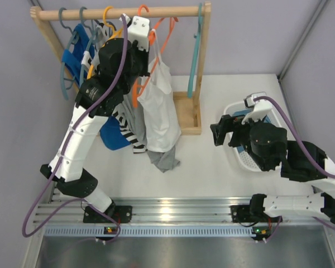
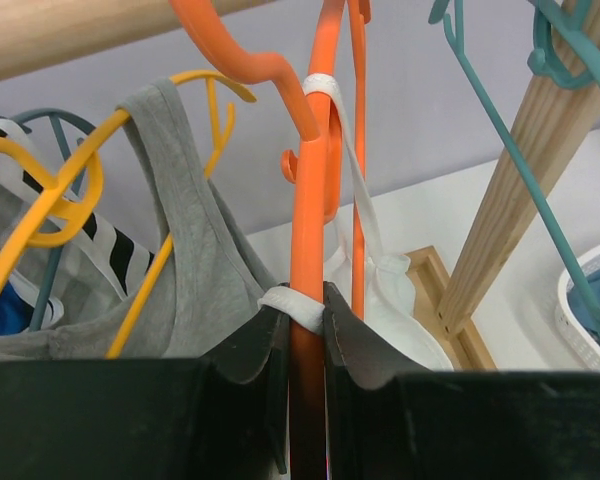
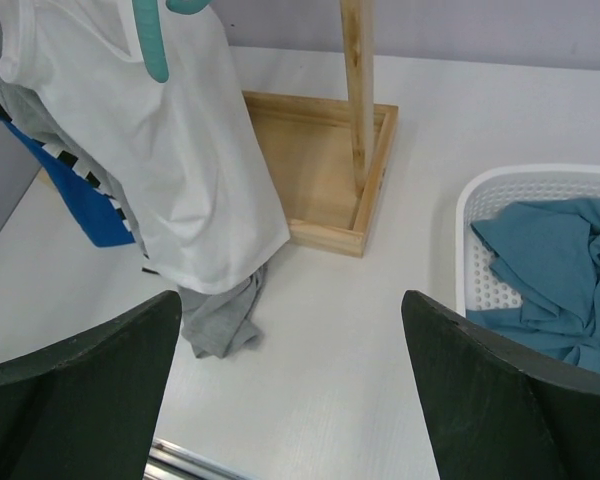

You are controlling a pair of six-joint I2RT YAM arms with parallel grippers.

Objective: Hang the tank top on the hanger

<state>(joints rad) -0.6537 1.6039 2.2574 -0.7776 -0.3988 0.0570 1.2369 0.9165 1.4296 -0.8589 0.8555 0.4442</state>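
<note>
The white tank top [image 1: 159, 111] hangs from the bright orange hanger [image 1: 166, 32] on the wooden rail. In the left wrist view my left gripper [image 2: 305, 318] is shut on the lower arm of the hanger [image 2: 315, 200], with one narrow white strap [image 2: 288, 306] pinched at the jaw tips. The other strap [image 2: 325, 86] loops over the hanger's upper arm, and the top's body [image 2: 390, 300] hangs behind. My left gripper [image 1: 147, 53] is raised at the rail. My right gripper [image 1: 219, 130] is open and empty, high over the table, facing the tank top [image 3: 180, 170].
A grey tank top [image 2: 195, 270] on a yellow-orange hanger [image 2: 70, 190], a striped garment [image 1: 128, 125], a blue one [image 1: 114, 137] and teal hangers [image 1: 196, 50] share the rail [image 1: 123, 12]. The rack's base tray [image 3: 320, 160] stands mid-table. A white basket [image 3: 480, 210] with a teal garment [image 3: 550, 260] is right.
</note>
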